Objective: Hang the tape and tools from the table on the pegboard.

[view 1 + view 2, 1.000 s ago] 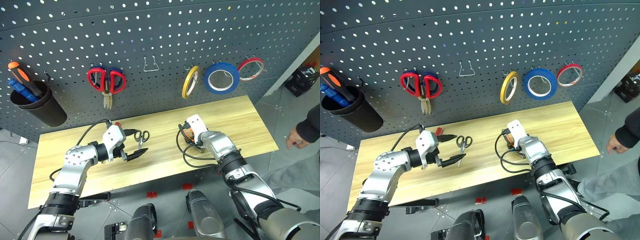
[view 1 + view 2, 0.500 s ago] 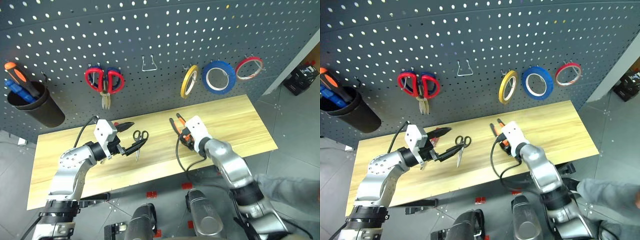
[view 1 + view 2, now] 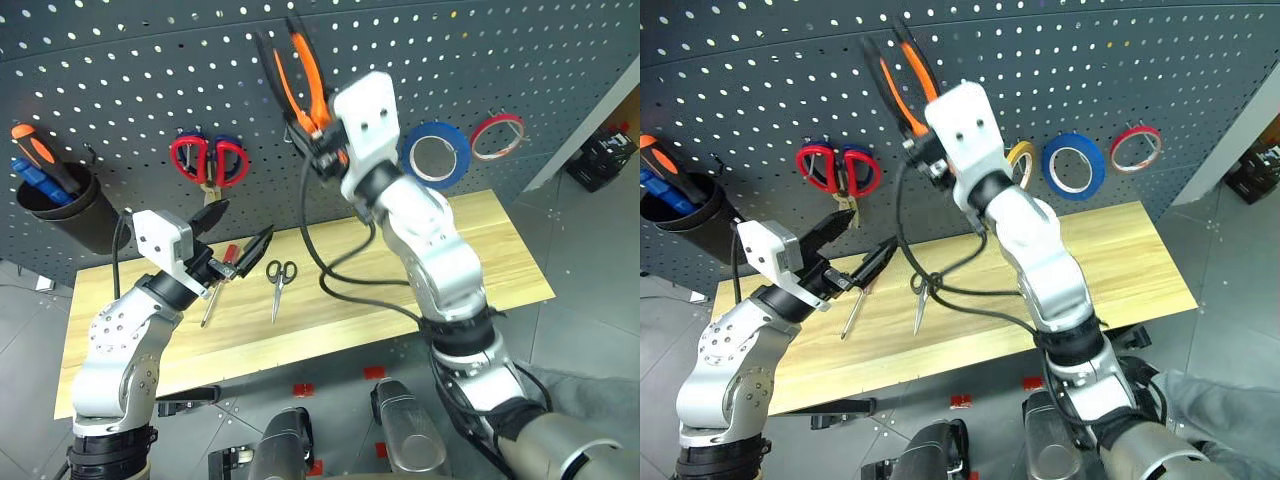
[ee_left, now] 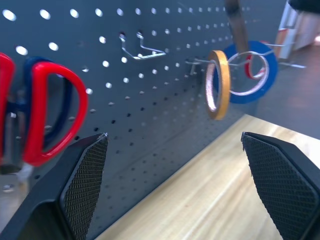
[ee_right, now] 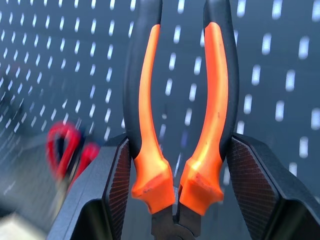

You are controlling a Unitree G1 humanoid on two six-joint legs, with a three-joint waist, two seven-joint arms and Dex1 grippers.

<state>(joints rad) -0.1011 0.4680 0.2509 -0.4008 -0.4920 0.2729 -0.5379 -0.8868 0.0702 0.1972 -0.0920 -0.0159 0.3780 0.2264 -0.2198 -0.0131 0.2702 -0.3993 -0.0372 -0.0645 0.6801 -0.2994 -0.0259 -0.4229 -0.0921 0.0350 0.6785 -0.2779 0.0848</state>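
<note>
Right arm: up at the pegboard, right gripper with its fingers pinching the pliers near the pivot, on the outer sides of the two handles' lower ends.
Pliers axis: long axis upright, orange-and-black handles fanning up against the panel; nose hidden.
Key relation: the empty wire hook sits on the board just by the right gripper, between the big red-and-blue scissors and the yellow roll. My call: the handles must straddle that hook, and the right arm is far nearer.
Left arm: left gripper hovers above the desk, fingers spread wide, holding nothing.
Still on desk: screwdriver and small scissors lie side by side below the left gripper, both pointing roughly toward the desk's front edge.
Tape: blue ring already hangs on the board, red roll beside it.
Surface: pale wood-grain, bare on its right side.
Room: black cup on the board at far left, grey floor.
</note>
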